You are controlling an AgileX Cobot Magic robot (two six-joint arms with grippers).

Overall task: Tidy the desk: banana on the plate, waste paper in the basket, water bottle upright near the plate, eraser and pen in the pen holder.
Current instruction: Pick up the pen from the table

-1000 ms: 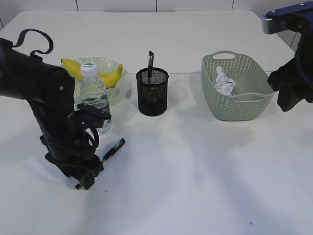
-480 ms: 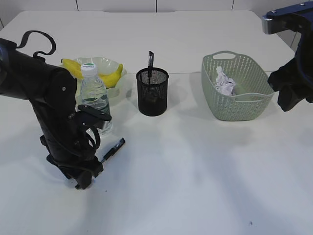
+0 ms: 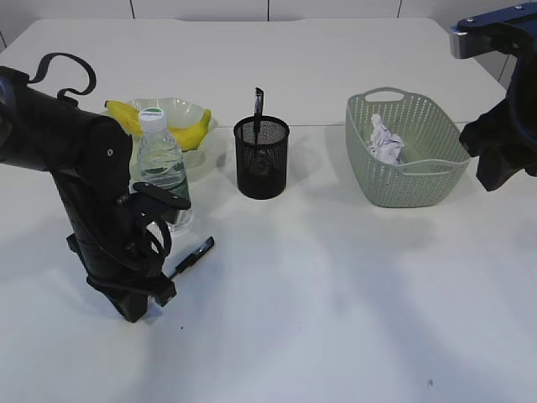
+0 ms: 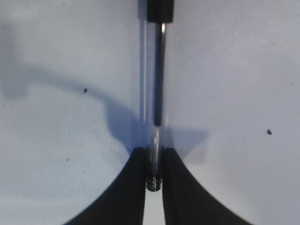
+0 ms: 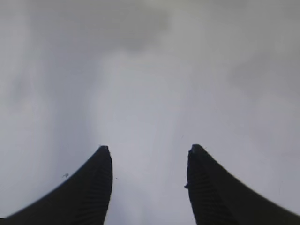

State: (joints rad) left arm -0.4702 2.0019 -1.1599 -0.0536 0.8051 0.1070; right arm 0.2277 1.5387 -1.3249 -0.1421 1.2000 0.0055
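Observation:
On the white desk [image 3: 336, 294], my left gripper [image 4: 153, 152] is shut on the tail end of a clear-barrelled black pen [image 4: 157, 84]. The pen [image 3: 195, 254] lies flat, in front of the upright water bottle [image 3: 161, 168]. In the exterior view the left gripper [image 3: 134, 306] points down at the desk. The banana [image 3: 191, 133] lies on the pale green plate [image 3: 172, 107]. Waste paper [image 3: 384, 141] sits in the basket [image 3: 407, 180]. The pen holder [image 3: 261, 159] has a dark pen [image 3: 258, 102] sticking out. My right gripper [image 5: 149, 150] is open and empty. The eraser is hidden.
My right arm [image 3: 503, 151] hangs at the right edge, beside the basket. The bottle stands close behind my left arm, with the plate just behind the bottle. Bare white tabletop stretches across the front and middle.
My left gripper's jaws have closed on the pen's end, and the gripper has shifted slightly back towards me along the pen. The right arm has not moved.

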